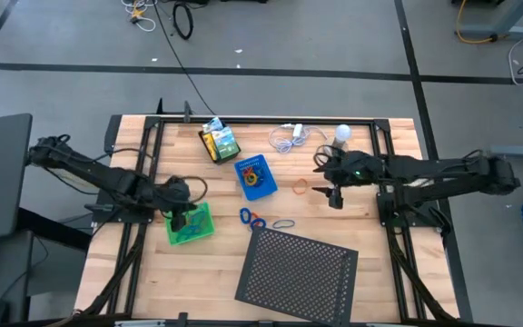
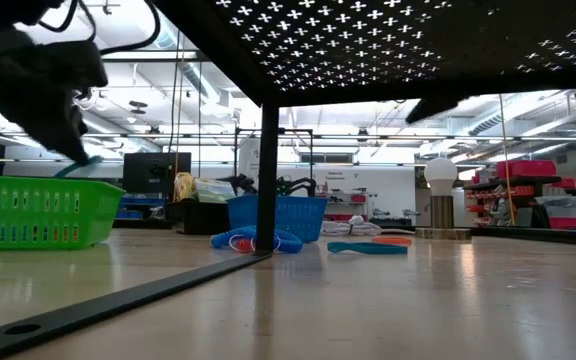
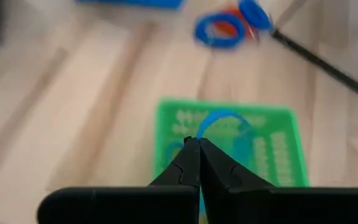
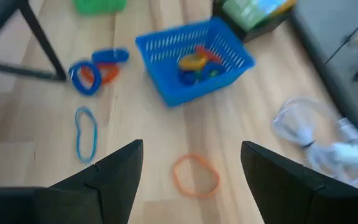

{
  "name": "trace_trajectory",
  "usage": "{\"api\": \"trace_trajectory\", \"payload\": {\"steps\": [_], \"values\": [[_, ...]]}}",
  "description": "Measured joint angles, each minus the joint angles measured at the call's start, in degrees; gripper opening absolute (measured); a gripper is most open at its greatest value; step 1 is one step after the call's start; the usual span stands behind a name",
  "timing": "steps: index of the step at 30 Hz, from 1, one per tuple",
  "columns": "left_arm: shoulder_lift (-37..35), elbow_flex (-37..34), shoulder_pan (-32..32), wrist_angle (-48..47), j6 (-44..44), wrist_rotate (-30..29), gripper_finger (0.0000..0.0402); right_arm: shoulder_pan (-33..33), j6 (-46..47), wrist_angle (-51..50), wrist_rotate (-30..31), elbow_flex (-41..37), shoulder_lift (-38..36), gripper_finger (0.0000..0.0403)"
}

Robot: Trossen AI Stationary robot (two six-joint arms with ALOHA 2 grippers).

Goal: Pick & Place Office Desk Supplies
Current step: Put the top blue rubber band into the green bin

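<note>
The left gripper (image 3: 199, 144) hangs over the green tray (image 3: 291, 155), its fingers pinched together on what looks like a thin blue loop (image 3: 219, 119), probably ready to drop it in. The right gripper (image 4: 191, 163), fingers spread wide and empty, hovers above an orange loop (image 4: 195, 174), with the blue tray (image 4: 194, 59) just beyond.

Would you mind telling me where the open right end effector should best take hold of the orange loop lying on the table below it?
Pinch one strand of the orange loop from straight above. It lies flat and thin on the wood, so the right end effector should probably straddle the band, not the whole ring.
</note>
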Motion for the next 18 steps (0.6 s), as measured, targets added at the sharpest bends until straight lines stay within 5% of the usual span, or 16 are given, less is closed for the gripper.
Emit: {"api": "trace_trajectory", "payload": {"steps": [18], "values": [[14.8, 0.0, -7.4, -1.5, -8.9, 1.4, 0.0001, -10.9, -9.6, -15.1, -17.1, 17.8, 26.5, 0.0279]]}}
